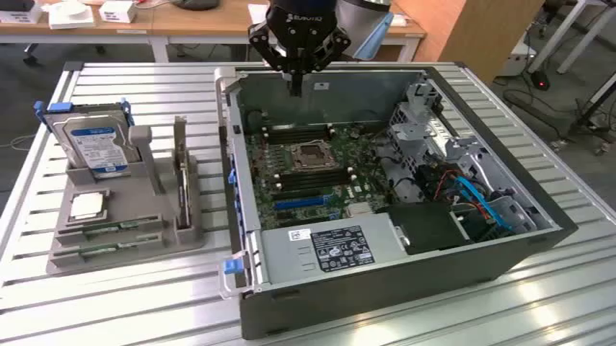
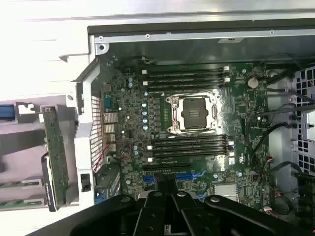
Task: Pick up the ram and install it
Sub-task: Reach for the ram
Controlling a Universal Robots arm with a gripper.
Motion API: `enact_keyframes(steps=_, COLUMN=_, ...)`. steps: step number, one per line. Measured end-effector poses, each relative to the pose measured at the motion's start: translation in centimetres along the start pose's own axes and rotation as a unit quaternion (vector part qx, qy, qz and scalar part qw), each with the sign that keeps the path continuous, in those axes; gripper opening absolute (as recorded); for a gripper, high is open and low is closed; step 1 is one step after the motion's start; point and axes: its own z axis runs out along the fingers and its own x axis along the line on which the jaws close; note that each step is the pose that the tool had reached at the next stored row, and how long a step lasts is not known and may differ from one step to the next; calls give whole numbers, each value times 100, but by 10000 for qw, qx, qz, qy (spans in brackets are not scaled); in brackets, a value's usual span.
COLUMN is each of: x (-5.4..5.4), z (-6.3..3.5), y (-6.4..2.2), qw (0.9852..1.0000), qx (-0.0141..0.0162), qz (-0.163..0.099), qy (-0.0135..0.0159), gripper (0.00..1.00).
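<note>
In the exterior view my claw (image 1: 294,89) hangs over the far edge of the open computer case (image 1: 539,238), its fingers pressed together with nothing between them. The ram (image 1: 180,171) is well apart from it, out on the exterior view's left. It stands on its long edge in the grey holder (image 1: 144,249) on the slatted surface (image 1: 539,303), at the holder's near end. Its long axis runs left to right, with its thin top edge facing up. The hard drive (image 1: 97,140) stands upright in the same holder farther back, and the square processor chip (image 1: 89,205) lies flat nearer than the drive. Inside the case, the motherboard (image 1: 288,180) lies flat with the bare processor socket (image 1: 313,153) at its middle and dark memory slots (image 1: 288,131) on the socket's far and near sides. In the wrist view my claw (image 2: 167,189) is closed and empty above the motherboard (image 2: 128,123), nearest the slots (image 2: 189,147) beside the socket (image 2: 193,113). The ram (image 2: 55,157) stands outside the case's perforated side wall (image 2: 86,128), edge-on and well apart from my claw, with its length roughly square to that wall.
</note>
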Motion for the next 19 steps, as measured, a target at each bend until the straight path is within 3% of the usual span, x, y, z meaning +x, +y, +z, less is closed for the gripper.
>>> enact_keyframes(steps=12, x=12, z=-1, y=-1, qw=10000, qx=0, qz=0, qy=0, gripper=9)
enact_keyframes(steps=19, x=103, z=-3, y=-8, qw=10000, qx=0, qz=0, qy=-1, gripper=9)
